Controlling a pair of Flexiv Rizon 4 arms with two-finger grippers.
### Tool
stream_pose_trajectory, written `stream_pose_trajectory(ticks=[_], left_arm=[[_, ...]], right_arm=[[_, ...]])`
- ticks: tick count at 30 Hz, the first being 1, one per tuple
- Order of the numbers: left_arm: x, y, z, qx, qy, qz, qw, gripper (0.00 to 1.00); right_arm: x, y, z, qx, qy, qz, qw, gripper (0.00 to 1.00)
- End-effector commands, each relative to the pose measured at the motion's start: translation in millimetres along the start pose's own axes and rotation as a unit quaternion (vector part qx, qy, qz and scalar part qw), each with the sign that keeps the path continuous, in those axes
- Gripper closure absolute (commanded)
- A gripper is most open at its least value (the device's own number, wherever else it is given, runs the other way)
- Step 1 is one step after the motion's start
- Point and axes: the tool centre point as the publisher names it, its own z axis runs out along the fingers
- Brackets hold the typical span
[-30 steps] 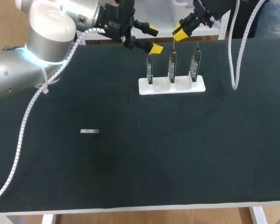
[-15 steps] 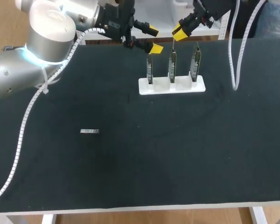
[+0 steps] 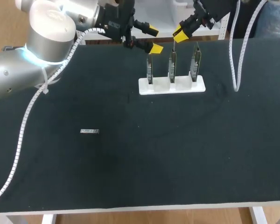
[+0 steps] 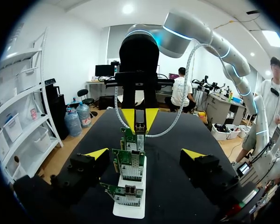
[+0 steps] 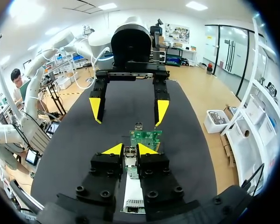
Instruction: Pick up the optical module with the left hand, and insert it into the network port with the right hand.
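The held optical module (image 4: 140, 129), a slim metallic piece, is sitting pinched between the narrowly set yellow tips of the right end effector (image 5: 129, 149), which is closing on it from 2 sides. It is hanging above the middle one of 3 network cards (image 3: 172, 60). I cannot tell whether it is touching that card.

A loose optical module (image 3: 89, 131) is lying flat on the tabletop (image 3: 177, 154), well apart from the cards and from both arms. That is making 2 modules in all.

The 3 cards are standing upright in 1 row on 1 white base (image 3: 200, 86).

The left end effector (image 3: 154, 39) is hovering at the row's left end, just beside the leftmost card. Its fingers are spreading wide and gripping nothing.

The head view alone is showing the loose module. Of the held one it is giving only a thin line under the right yellow tip. The left wrist view is looking along the row and showing the held module clearly between the other arm's fingers. The right wrist view is showing 1 network port (image 5: 139, 126) on the card ahead of its fingers.
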Motion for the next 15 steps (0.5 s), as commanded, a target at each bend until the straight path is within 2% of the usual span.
stream_pose_trajectory(ticks=[1, 15], left_arm=[[-1.1, 1.4, 0.4, 0.001, 0.003, -0.001, 1.000, 0.00], [-1.1, 1.4, 0.4, 0.001, 0.003, -0.001, 1.000, 0.00]], right_arm=[[-1.5, -8.4, -0.1, -0.433, 0.000, 0.000, 0.901, 1.00], [-0.7, -10.5, 0.9, -0.426, -0.001, 0.001, 0.905, 1.00]])
